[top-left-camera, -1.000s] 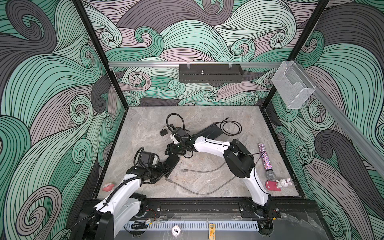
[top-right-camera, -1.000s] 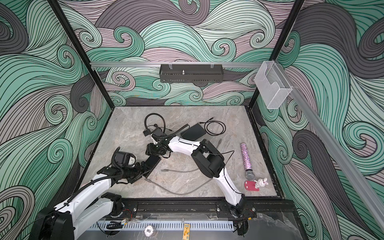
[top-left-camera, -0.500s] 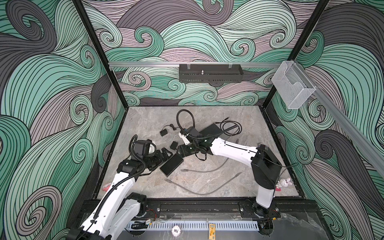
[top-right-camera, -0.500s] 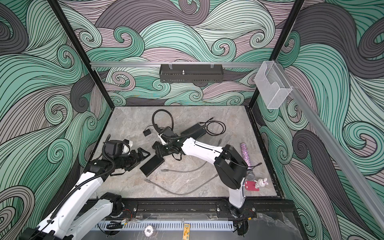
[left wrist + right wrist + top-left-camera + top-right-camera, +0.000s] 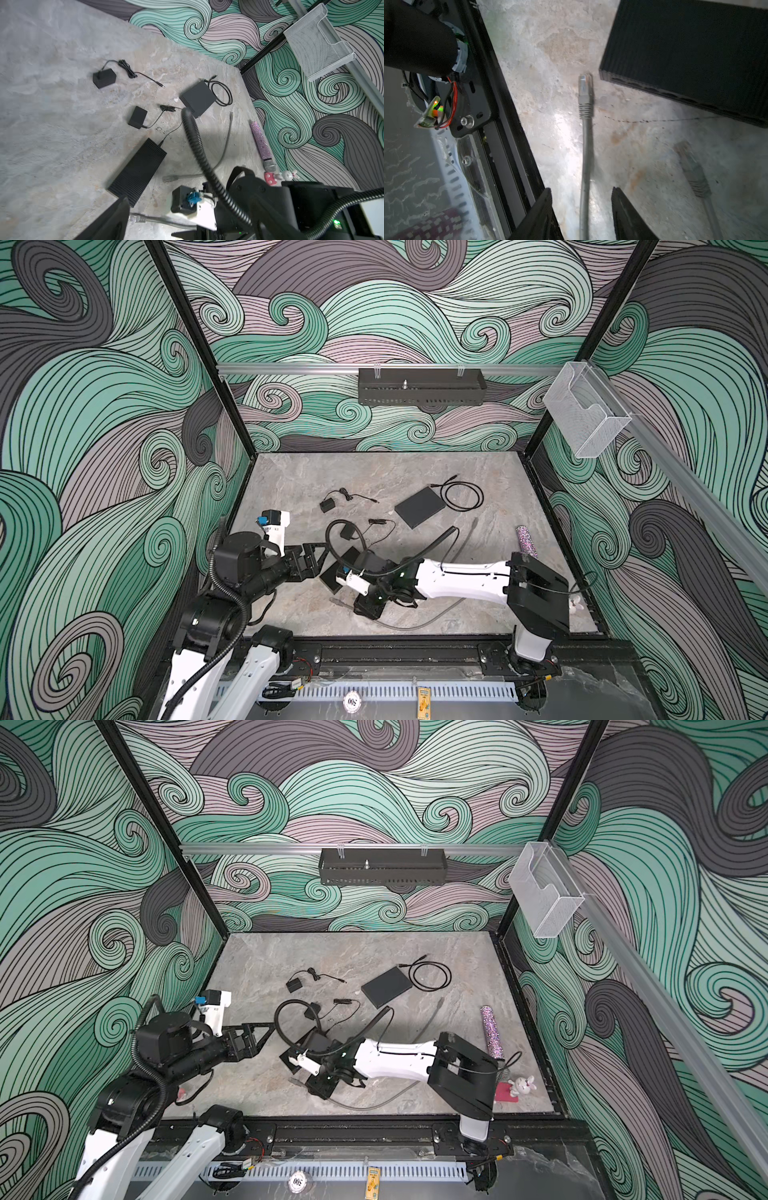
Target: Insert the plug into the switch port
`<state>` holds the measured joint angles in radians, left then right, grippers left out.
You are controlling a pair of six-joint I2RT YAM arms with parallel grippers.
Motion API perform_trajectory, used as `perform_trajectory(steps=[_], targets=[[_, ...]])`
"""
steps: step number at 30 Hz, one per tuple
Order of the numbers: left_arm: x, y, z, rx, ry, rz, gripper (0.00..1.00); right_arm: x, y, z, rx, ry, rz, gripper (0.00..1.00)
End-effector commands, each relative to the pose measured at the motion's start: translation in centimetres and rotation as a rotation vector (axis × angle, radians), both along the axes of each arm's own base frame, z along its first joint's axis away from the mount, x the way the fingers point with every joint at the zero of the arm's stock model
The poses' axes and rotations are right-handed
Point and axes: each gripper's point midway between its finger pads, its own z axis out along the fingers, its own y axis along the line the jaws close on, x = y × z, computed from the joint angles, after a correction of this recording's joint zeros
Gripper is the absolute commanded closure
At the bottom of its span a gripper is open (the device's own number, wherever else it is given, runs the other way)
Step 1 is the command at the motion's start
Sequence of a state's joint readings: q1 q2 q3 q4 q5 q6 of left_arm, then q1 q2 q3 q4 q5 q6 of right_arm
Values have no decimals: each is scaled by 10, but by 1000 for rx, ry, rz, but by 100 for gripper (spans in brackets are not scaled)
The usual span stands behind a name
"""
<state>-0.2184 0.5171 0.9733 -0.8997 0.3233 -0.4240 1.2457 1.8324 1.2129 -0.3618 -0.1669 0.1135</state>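
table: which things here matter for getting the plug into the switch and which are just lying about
For the job:
- plug on grey cable
- switch
- right gripper, jaws open astride the cable

Lying about:
- grey box
- black cable
- adapter
- microphone
- bunny

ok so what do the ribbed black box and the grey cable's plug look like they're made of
Ribbed black box: matte black, fine parallel ribs, slotted side; plastic or coated metal, can't tell which. Plug: pale shiny tip, likely hard plastic; dull grey ridged boot behind it, probably rubbery.
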Motion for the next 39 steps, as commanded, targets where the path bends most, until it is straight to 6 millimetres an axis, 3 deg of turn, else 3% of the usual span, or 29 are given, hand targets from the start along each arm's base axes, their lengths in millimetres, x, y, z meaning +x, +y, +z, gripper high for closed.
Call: perform_trajectory(steps=[1,5,18,24,26,33,37,39], targets=[[-3,6,-8,48,-25,3,8,12,-3,-12,-103,-124,-8,56],[-1,6,-12,50,-4,6,2,14,-5,-21,-160,-194,-20,57],[3,11,-15,52,1,38,1,7,-3,-44,-233,-204,-2,60],[5,13,-17,55,7,55,1,6,-10,-51,-264,-202,-18,80],[5,13,-18,56,10,56,1,7,-12,-51,-261,-206,-25,83],[8,10,-20,52,20,36,1,16,-28,-24,-230,-288,22,100],[12,6,-18,55,11,13,1,18,-55,5,-184,-259,84,100],[16,-1,-18,43,-5,-25,6,21,-72,20,-148,-224,86,100]])
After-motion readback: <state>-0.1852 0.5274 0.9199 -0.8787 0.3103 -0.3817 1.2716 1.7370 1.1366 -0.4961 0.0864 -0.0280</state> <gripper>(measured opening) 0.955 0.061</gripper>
